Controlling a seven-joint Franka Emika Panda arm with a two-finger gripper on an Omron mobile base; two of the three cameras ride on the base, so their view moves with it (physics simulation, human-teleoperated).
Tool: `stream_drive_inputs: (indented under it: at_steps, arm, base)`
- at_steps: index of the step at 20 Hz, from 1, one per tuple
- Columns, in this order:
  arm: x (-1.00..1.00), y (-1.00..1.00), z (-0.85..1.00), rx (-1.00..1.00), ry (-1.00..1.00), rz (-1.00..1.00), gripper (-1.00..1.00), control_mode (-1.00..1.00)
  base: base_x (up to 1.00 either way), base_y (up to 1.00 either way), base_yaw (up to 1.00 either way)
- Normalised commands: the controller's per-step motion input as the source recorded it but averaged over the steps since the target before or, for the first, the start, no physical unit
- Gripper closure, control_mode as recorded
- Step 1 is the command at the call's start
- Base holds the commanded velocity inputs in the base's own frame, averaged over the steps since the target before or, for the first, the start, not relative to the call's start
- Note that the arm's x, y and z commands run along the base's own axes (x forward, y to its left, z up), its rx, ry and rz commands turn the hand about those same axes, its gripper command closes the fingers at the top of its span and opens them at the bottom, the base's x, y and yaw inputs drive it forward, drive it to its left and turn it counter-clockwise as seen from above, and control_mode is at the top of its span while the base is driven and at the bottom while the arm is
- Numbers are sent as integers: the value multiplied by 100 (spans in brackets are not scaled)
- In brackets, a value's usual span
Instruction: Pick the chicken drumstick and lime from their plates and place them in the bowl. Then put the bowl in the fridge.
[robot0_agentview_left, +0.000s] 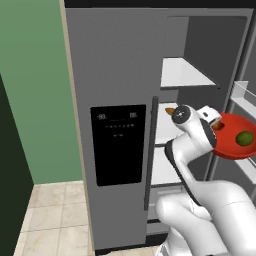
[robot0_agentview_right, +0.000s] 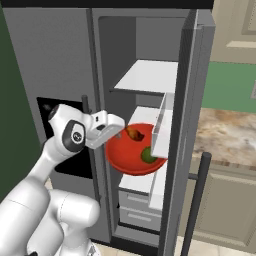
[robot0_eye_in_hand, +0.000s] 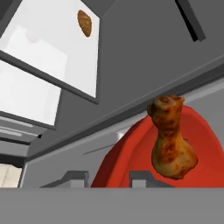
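The gripper is clamped narrowly on the near rim of the red bowl, holding it up in front of the fridge and its open right compartment with white shelves. In the hand view the drumstick stands close ahead of the fingertips, inside the bowl. The lime appears from the base cameras, lying beyond the drumstick, toward the bowl's far side.

Glossy white rounded arm segments, dark joint discs, small dark pincer tips
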Motion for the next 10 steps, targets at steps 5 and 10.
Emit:
stream_drive_inputs:
  at_steps: [5,10]
  arm:
    - [-15,28,-1,0,17,16,100,-100]
    - [6,22,0,0,23,31,100,-100]
  base:
    - [0,0,0]
    - [0,0,0]
